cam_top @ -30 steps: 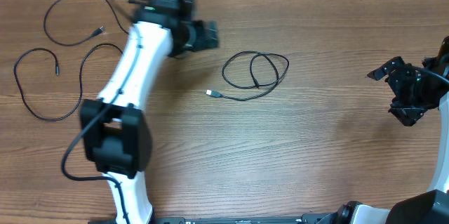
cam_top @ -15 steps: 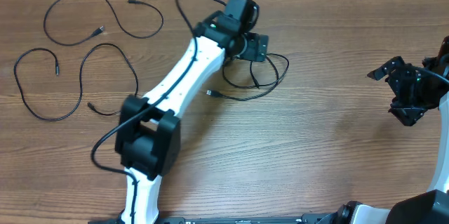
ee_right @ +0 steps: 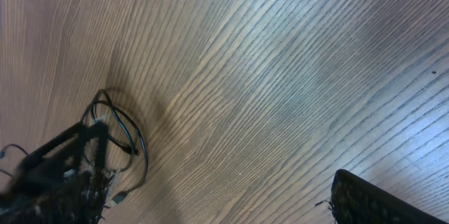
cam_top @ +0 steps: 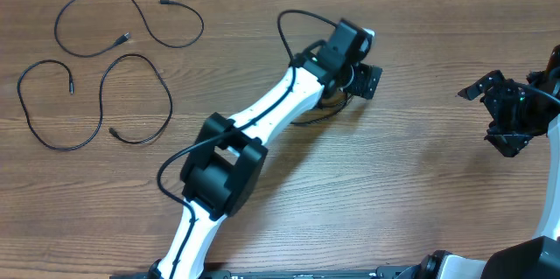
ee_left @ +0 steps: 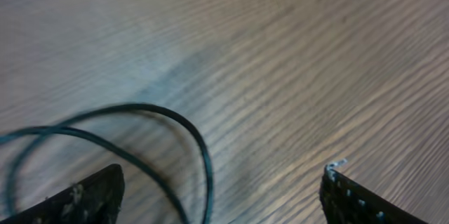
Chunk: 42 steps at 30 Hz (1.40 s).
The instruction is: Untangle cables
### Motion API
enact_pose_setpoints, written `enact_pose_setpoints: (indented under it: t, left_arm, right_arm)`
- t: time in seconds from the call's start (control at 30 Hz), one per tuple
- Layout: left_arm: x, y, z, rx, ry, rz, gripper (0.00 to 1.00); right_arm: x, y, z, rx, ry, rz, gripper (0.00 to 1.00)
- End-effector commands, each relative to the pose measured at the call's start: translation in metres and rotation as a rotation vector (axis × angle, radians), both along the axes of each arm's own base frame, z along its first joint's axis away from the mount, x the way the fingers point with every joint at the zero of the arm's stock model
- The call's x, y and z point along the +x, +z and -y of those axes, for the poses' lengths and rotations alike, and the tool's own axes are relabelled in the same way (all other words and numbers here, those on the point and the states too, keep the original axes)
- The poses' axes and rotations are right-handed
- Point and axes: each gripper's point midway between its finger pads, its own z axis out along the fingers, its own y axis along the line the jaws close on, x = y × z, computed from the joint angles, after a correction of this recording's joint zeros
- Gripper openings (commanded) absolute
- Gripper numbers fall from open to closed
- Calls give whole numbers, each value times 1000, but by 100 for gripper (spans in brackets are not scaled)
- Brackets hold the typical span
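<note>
- Overhead view: wood-grain tabletop [cam_top: 420, 200], three thin black cables on it, none near the right edge.
- Left arm [cam_top: 262, 122] stretched diagonally from the near edge to mid-tabletop, hiding most of the middle cable from above. Likely risk: a descent with the strands poorly seen, catching two at once and cinching the tangle instead of opening it.
- Right gripper [cam_top: 496, 115] near the right edge, jaws spread wide, holding nothing, well apart from every cable. Probably too far off to pin anything, so a one-handed pull may simply drag the whole coil along the wood.
- Left gripper [cam_top: 366, 80] over the middle cable, jaws spread, nothing pinched yet.
- Far-left cable [cam_top: 58, 30] by the far-left corner, left-edge cable [cam_top: 19, 104] just nearer. Both laid out in open curves, near each other, not crossing.
- Middle cable [ee_left: 208, 182] at mid-tabletop, lying flat in overlapping loops, two strands running under the spread jaws in the left wrist view.
- Silver-tipped plug [ee_right: 119, 198] at that cable's free end, visible from the right wrist. Could snag inside a loop if hauled through.
</note>
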Motion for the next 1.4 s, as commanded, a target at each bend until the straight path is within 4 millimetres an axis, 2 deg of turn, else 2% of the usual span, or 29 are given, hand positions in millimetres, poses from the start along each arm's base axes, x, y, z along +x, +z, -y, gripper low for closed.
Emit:
enact_pose_setpoints:
  t: [0.0,0.13,0.27,0.43,0.73,0.77,0.83,0.9,0.97,1.03,1.13,1.23,1.37]
  left_arm:
    - [-8,-36,2,32,-13,-58,85]
    - [-10,-43,2,41,-13,-70,74]
    - [-8,-43,3,37,-13,-64,56]
    - [-9,-45,-2,56,-13,-70,54]
    - [-23,-75,-9,108,-19,-148,47]
    - [-22,-75,-9,107,-20,-147,44]
    - [-19,-71,-8,98,-18,-139,27]
    - [-18,-64,-3,71,-29,-139,4]
    - [-16,-54,3,33,-37,-145,4]
    - [-13,-32,13,-38,-62,-146,4]
    - [-7,5,17,-105,-68,-127,4]
    - [-2,47,10,-137,-58,-100,4]
    - [-5,103,-11,-154,-31,-78,4]
  right_arm:
    - [3,8,2,-15,2,24,100]
    - [3,8,2,-15,2,24,100]
    - [3,8,2,-15,2,24,100]
    - [3,8,2,-15,2,24,100]
    - [3,8,2,-15,2,24,100]
    - [3,8,2,-15,2,24,100]
    - [3,8,2,-15,2,24,100]
    - [3,8,2,-15,2,24,100]
    - [3,8,2,-15,2,24,100]
    - [3,8,2,-15,2,24,100]
    - [3,8,2,-15,2,24,100]
    - [3,8,2,-15,2,24,100]
    - [3,8,2,-15,2,24,100]
